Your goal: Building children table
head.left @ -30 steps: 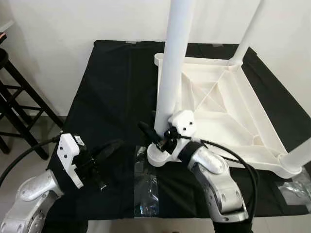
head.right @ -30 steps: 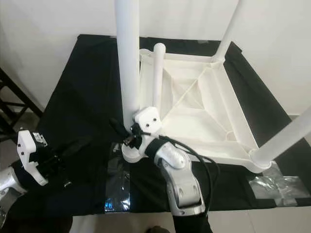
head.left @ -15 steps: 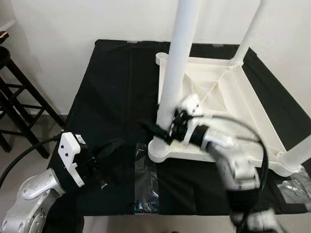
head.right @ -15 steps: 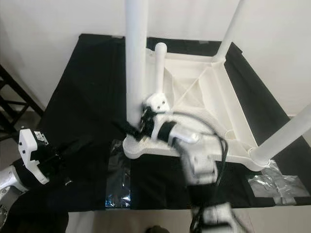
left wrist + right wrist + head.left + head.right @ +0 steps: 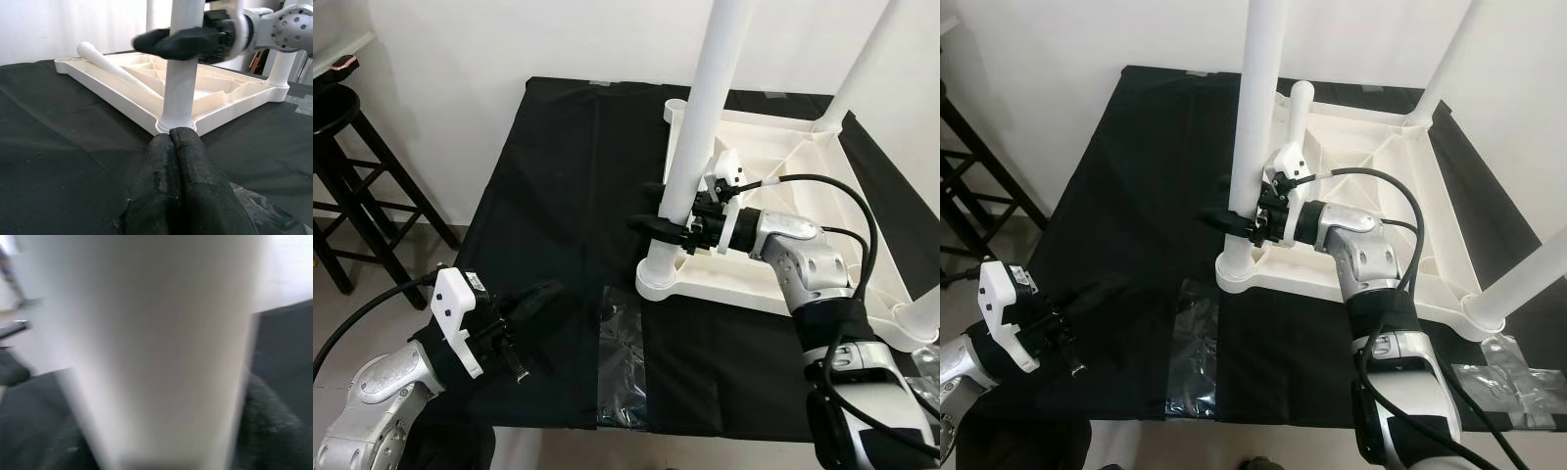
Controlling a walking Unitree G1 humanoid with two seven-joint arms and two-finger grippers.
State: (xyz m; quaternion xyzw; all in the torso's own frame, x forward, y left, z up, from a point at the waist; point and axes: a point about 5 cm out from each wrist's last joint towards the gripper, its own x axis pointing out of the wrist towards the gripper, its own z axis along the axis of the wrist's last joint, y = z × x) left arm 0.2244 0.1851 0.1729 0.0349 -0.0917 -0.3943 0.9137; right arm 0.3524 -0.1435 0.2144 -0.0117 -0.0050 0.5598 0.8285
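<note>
Low desk (image 5: 548,176) draped in black cloth, set against a plain white wall; pale tiled floor at the near edge. Black wooden stool (image 5: 342,147) off to the left of the desk. Two clear plastic patches on the cloth: one (image 5: 625,362) at the near edge, another (image 5: 1513,387) by the near right corner.

One white children's table top (image 5: 803,186) lying upside down on the right half of the desk, ribbed underside up. Three legs standing upright in corner sockets: near left leg (image 5: 710,108), far right leg (image 5: 862,69), near right leg (image 5: 1528,279). A fourth leg (image 5: 1295,122) at the far left corner, seen lying slanted across the ribs in the left wrist view.

Right gripper (image 5: 674,227) clamped around the near left leg just above its socket, fingers (image 5: 168,40) closed on it from both sides. Left gripper (image 5: 533,305) low over the near left part of the cloth, fingers (image 5: 168,181) pressed together, holding nothing, pointed toward the socket.
</note>
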